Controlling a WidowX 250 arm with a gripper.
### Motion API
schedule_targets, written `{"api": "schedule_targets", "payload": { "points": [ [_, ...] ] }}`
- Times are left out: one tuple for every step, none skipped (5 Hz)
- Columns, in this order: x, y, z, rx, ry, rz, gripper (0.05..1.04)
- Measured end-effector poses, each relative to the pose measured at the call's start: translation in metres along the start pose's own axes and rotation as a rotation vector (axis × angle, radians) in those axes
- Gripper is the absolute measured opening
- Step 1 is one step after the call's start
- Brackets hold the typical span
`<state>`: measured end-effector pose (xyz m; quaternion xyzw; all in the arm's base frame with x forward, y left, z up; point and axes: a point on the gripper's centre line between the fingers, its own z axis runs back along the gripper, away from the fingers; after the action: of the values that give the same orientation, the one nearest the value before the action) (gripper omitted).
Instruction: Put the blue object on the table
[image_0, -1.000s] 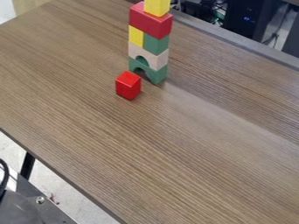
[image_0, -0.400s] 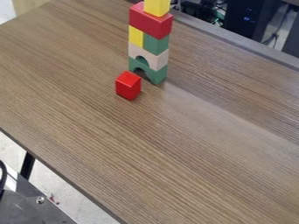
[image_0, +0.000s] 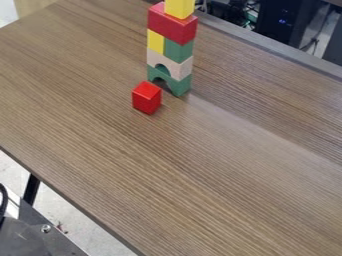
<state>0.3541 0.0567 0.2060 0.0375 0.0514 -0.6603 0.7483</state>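
Observation:
The wooden table (image_0: 200, 165) runs diagonally across the view. On it, in the upper middle, a tower of blocks stands upright: a green arch (image_0: 180, 86) at the bottom, a pale arch (image_0: 182, 69) above it, then a yellow block (image_0: 155, 42) beside a green block (image_0: 178, 50), a long red block (image_0: 172, 25), and a yellow block (image_0: 179, 8) cut off by the top edge. I see no blue block among these.
A small red block (image_0: 146, 98) stands just in front of the tower's base, to its left. Dark equipment (image_0: 284, 22) and cables lie beyond the table's far edge. A grey metal part (image_0: 33, 230) is at the lower left, off the table.

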Motion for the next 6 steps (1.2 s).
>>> {"api": "schedule_targets", "payload": {
  "points": [
    [0.0, 0.003, -0.005, -0.014, 0.0, 0.001, 0.999],
    [-0.001, 0.008, -0.006, -0.014, 0.005, 0.003, 0.999],
    [-0.001, 0.01, -0.012, -0.034, 0.007, 0.003, 0.999],
    [-0.004, 0.01, -0.013, -0.03, 0.009, 0.009, 0.999],
    [-0.004, 0.01, -0.015, -0.037, 0.011, 0.013, 0.999],
    [-0.004, 0.008, -0.017, -0.044, 0.014, 0.012, 0.999]
  ]
}}
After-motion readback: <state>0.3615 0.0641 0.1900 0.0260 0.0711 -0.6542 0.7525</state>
